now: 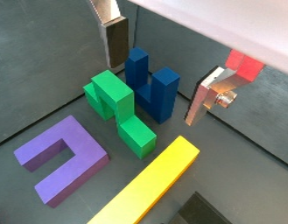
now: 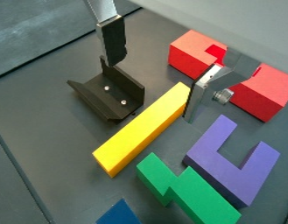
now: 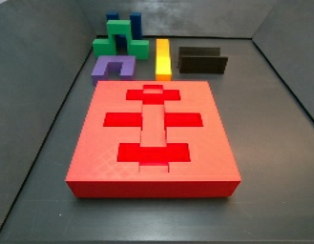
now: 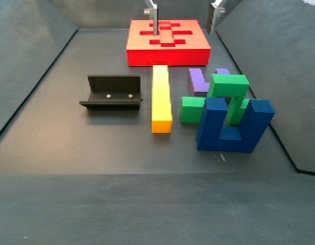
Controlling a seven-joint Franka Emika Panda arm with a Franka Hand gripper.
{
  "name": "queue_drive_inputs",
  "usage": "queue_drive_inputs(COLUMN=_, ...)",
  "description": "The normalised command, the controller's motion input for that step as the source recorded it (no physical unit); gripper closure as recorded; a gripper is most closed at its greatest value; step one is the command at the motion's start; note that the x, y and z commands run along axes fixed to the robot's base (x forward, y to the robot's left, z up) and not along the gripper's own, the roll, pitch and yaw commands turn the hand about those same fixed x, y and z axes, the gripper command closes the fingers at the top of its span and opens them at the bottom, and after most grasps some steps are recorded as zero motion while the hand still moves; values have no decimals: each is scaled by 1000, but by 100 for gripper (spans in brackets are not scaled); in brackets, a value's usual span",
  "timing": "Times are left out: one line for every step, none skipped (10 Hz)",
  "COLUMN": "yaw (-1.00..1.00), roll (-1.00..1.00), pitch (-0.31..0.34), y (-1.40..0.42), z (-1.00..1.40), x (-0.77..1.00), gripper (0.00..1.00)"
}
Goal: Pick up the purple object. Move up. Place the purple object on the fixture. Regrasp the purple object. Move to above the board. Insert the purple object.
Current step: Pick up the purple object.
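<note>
Wrist views give us the gripper [image 1: 158,74] open and empty, above the purple object [image 1: 62,157] lying flat. Its prongs seem to point toward the board [image 3: 153,133].

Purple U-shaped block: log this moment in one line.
end effector open, empty, aloft | purple U-shaped block on floor, ungrasped | dark bracket fixture empty

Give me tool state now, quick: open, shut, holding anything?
Tool: open, holding nothing, up in the air over the pieces, clear of the purple object lying on the floor.
</note>
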Motion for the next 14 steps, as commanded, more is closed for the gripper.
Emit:
queue_drive_inputs(yaw=0, roll=0, pitch=0, y=-20, z=0, x=0, gripper=0)
queue_drive_inputs(yaw=0, roll=-76, pitch=-110, y=-63, z=-217, x=57, gripper=0)
queue_drive_inputs(yaw=0, roll=-86, pitch=-166, y=-426, z=-437, x=154, gripper=0)
queue_drive_inputs(yaw=151, roll=4, pitch=-194, y=-1000, z=-529, x=0, gripper=0)
queue_drive_inputs(yaw=140, roll=47, pitch=-201, y=-1000, z=-551, x=-40, gripper=0)
queue_drive_inputs(yaw=171, roll=17, pitch=-176, y=-986, z=-577, x=-20, gripper=0)
queue_drive_inputs(yaw=137, roll=53, pitch=-161, y=-1000, z=-574, x=-71, gripper=0)
queue_drive_inputs(yaw=143, roll=37, pitch=-163, y=-1000, z=-540, x=-83, gripper=0)
queue_drive_inputs(yaw=66, roll=0, pitch=-224, y=-837, z=-734, x=-234, gripper=0)
queue_drive_inputs(yaw=0, roll=0, pitch=-220, y=-651, z=-754, x=-354, gripper=0)
queue_drive_inputs(yaw=0, roll=0, pitch=-204, y=-466, z=-763, x=-460, gripper=0)
queue_drive_inputs(yaw=0, roll=0, pitch=-250, y=-246, z=-691, x=-549, gripper=0)
queue_drive_inputs(yaw=126, roll=0, pitch=-253, y=0, z=-406, x=-586, gripper=0)
queue_drive_inputs(yaw=9, roll=0, pitch=-180, y=54, z=-226, x=-426, gripper=0)
